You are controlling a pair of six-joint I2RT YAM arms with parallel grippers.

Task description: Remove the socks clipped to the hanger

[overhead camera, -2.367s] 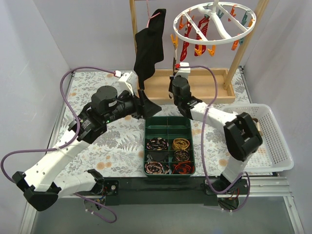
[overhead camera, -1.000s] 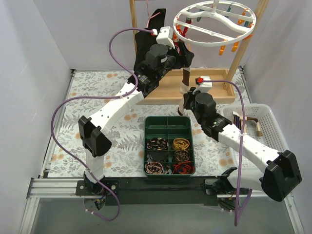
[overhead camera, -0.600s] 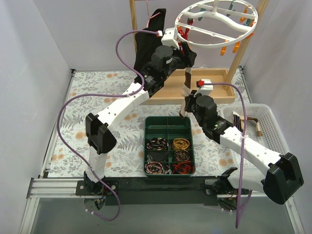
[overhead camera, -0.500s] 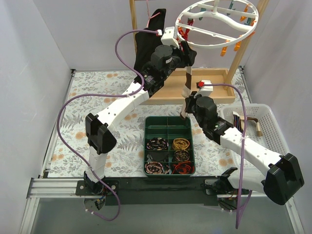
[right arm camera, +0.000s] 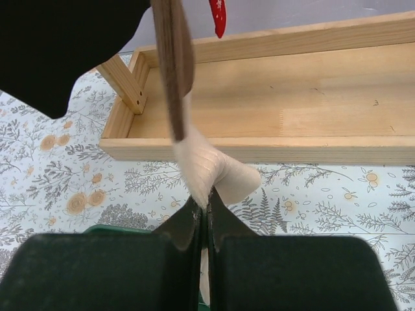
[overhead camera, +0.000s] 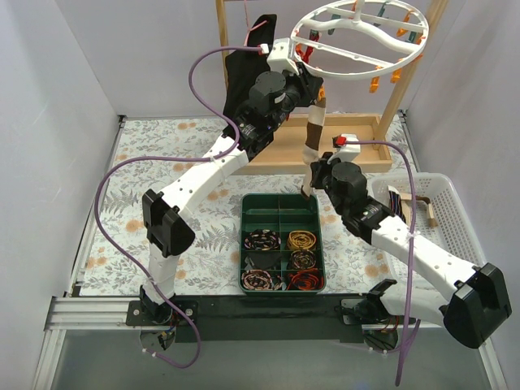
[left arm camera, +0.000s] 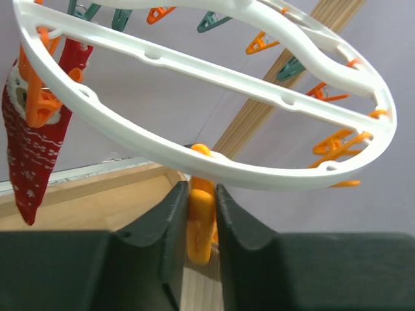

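Right gripper (right arm camera: 206,208) is clamped on the beige lower end of the brown-beige sock (right arm camera: 206,162). The sock's long axis runs nearly upright, brown end up toward the hanger (left arm camera: 130,129). Left gripper (left arm camera: 201,194) squeezes an orange clip (left arm camera: 201,227) under the rim, and a red sock (left arm camera: 32,149) hangs point-down nearby.

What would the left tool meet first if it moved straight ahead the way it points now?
Probably the white rim of the hanger, just beyond the orange clip that the left tool pinches; depth is unclear.
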